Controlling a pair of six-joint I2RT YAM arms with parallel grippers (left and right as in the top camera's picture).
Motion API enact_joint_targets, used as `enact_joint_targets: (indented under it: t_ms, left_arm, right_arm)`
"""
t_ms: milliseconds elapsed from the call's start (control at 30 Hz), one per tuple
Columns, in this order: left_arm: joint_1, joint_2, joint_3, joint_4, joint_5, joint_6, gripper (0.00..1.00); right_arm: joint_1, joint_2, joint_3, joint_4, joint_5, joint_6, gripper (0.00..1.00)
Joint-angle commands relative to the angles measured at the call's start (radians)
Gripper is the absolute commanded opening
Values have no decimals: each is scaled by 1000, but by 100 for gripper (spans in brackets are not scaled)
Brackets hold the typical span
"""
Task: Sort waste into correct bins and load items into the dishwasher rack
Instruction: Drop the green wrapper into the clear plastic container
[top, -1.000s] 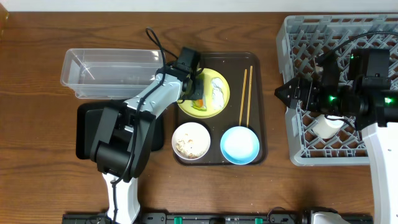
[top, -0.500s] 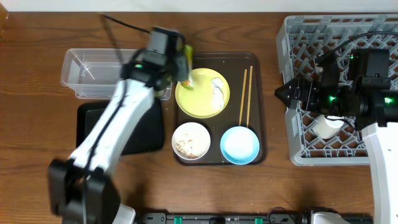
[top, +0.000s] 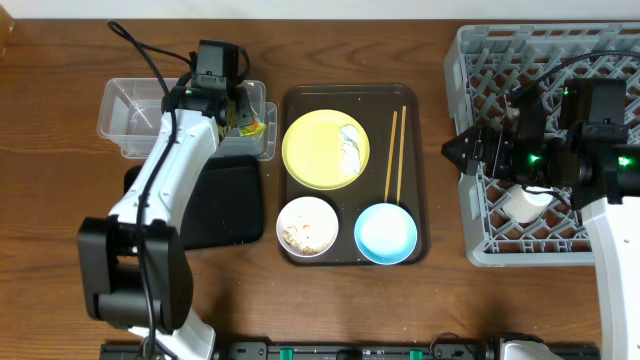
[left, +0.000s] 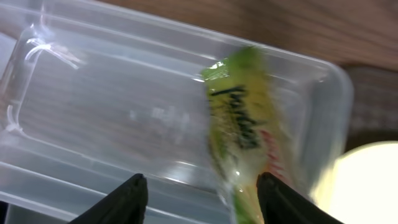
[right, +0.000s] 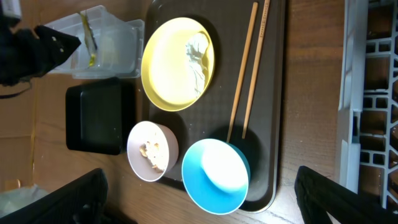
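Observation:
My left gripper (left: 200, 186) is open over the right end of the clear tub (top: 150, 115). The green wrapper (left: 245, 134) hangs loose by its right finger, inside the tub's rim. The black tray (top: 215, 205) sits just in front of the tub. On the yellow plate (top: 315, 150) lies white tissue (top: 350, 150). Beside it are the chopsticks (top: 395, 155), a white bowl (top: 307, 225) with food scraps, and a light blue bowl (top: 385, 232). My right gripper (top: 455, 150) is open at the left edge of the grey rack (top: 480, 60), holding nothing. A white cup (top: 527, 205) stands in the rack.
The plate, bowls and chopsticks rest on a dark brown serving tray (top: 300, 100) in the middle. A strip of bare wood runs between that tray and the rack. The right arm's body hangs over the rack.
The left arm swung from the yellow plate to the clear tub with the wrapper, and its jaws opened. The right arm has not moved.

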Motion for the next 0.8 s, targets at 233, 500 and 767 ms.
enact_joint_targets:
  t_ms: [233, 500, 767]
  left_arm:
    - [-197, -123, 34, -24, 55, 103, 59]
    - [-129, 12, 24, 26, -134, 101, 12]
    - [-27, 127, 27, -20, -50, 98, 9]
  right_arm:
    - [18, 2, 10, -2, -4, -13, 95]
    - [18, 2, 10, -11, -4, -6, 95]
    - [22, 2, 10, -19, -4, -7, 95]
